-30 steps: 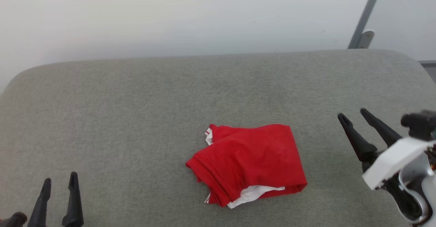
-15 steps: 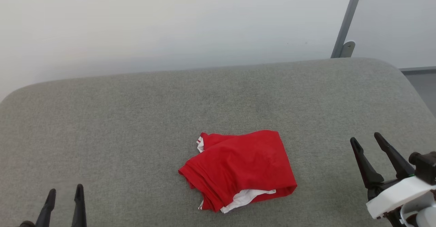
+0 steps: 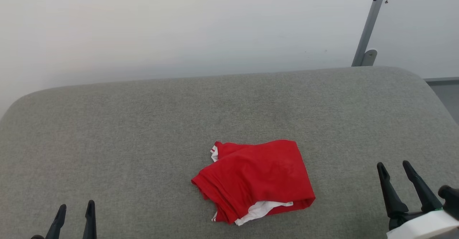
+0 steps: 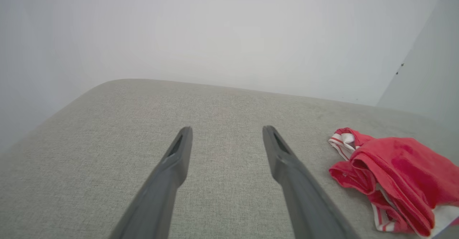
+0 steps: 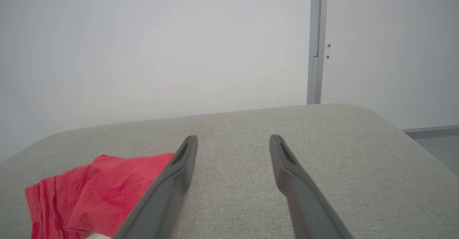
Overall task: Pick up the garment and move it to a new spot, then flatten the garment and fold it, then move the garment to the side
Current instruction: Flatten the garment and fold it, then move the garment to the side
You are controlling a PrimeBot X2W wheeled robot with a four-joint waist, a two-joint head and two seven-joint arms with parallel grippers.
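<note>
Retreating from the garment (image 3: 254, 179), with the right gripper (image 3: 393, 164) drawn down toward the lower right corner of the head view compared with a second ago, fingers spread apart and empty; likewise the left gripper (image 3: 76, 205), sunk lower at the lower left, fingers apart, holding nothing. Resting as a compact red bundle, white edge peeking out at the near side, on the grey cushion (image 3: 143, 124), between both grippers and well apart from each. Probably means folding done; sideways move hard to judge finished
</note>
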